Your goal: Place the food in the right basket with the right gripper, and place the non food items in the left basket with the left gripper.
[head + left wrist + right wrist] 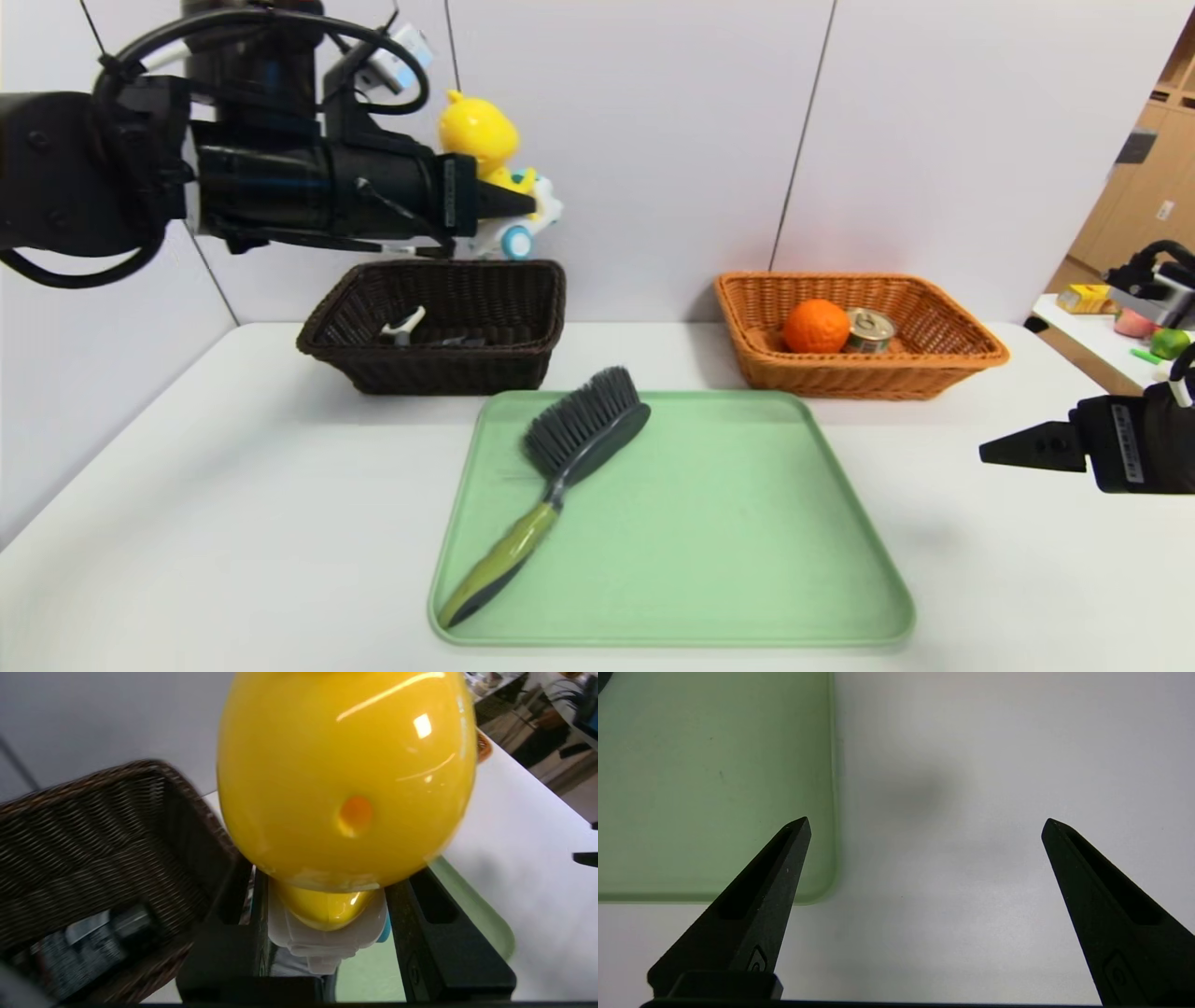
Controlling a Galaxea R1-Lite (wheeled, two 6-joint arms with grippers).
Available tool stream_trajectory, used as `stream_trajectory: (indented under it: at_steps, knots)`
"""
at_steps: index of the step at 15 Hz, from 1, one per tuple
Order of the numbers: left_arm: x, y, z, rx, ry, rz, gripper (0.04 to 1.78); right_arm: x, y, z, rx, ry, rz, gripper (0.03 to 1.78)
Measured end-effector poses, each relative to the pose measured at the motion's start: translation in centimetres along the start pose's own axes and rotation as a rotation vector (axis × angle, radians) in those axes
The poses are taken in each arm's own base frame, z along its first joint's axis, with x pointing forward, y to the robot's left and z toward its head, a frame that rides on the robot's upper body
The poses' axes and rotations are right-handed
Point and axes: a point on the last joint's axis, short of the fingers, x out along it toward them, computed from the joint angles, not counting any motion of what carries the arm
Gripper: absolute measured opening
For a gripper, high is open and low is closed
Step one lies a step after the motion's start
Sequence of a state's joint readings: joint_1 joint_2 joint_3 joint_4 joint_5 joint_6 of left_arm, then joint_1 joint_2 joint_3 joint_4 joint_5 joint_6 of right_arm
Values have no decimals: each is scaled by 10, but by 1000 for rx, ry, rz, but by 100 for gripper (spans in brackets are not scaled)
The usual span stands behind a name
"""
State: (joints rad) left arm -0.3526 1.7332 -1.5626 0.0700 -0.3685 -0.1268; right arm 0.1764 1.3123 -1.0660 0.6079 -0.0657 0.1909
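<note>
A yellow toy (485, 159) is gripped by the left end effector (527, 201), held high over the right edge of the dark basket (439, 322). If released here, it could be tipped onto the desk (187, 523). The right end effector (990, 455) is held open, idle beside the tray (747, 523).

A glossy yellow duck toy (485, 149) on a white wheeled base hangs in the air above the dark brown basket (523, 359) — clamped between black jaws. That basket, on the left, holds small grey and white items. A grey brush (560, 467) with an olive handle lies diagonally on the green tray (747, 560). The orange wicker basket (934, 369) — on the right — holds an orange (815, 327) and a tin can (870, 330), touching.
</note>
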Motion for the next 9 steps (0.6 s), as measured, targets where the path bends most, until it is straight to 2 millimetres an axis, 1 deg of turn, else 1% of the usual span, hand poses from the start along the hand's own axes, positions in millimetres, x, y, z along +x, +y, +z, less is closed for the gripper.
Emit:
stream_trajectory:
  at_steps: [2, 4, 5, 7, 9]
  knots:
    - [-10, 30, -4, -28, 11, 97, 74, 0, 0, 0, -1, 0, 0, 171]
    - [-10, 55, -13, -48, 37, 165, 74, 0, 0, 0, -4, 2, 0, 171]
    - [-7, 64, -16, -56, 48, 184, 74, 0, 0, 0, -3, 2, -1, 171]
    - [2, 76, -24, -71, 70, 199, 74, 0, 0, 0, -4, 1, -1, 171]
    - [18, 88, -34, -70, 78, 209, 74, 0, 0, 0, -3, 2, -1, 171]
